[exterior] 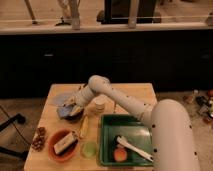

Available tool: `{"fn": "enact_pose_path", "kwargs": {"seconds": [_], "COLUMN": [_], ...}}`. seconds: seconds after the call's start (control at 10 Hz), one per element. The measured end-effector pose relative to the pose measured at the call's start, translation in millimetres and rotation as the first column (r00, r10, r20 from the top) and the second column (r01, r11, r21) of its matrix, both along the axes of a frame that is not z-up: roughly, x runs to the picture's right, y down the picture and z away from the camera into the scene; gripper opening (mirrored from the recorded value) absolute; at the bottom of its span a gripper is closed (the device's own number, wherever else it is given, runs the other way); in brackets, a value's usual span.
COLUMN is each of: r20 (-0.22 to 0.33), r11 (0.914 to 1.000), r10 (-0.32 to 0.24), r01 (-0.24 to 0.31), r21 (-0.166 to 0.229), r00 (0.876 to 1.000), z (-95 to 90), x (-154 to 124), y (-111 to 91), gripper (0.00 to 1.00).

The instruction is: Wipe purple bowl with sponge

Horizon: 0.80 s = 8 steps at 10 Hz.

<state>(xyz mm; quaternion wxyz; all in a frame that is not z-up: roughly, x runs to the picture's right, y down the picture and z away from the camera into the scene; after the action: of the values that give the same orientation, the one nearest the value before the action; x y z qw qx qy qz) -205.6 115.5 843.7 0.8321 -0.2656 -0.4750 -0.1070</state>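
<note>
In the camera view, the tool point(75, 103) is low over the purple bowl point(70, 112) at the left side of the bench point(135, 92). I cannot tell its state. The sponge is not clearly visible. The wiping step seems in hand; next comes rubbing inside the bowl.
</note>
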Motion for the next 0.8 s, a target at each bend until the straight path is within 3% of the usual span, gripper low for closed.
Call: {"fn": "enact_pose_path", "kwargs": {"seconds": [0.3,0.8], "r20": [-0.011,-0.072], "r11": [1.0000,0.9995], "r10": [0.008,0.032], "r01": [-0.008,-0.031], "r21": [0.002,0.008], "r00": [1.000,0.997], "z": [-11.2,-1.6], "x": [12,38], "y": [7,0], "gripper": [0.00,0.00]}}
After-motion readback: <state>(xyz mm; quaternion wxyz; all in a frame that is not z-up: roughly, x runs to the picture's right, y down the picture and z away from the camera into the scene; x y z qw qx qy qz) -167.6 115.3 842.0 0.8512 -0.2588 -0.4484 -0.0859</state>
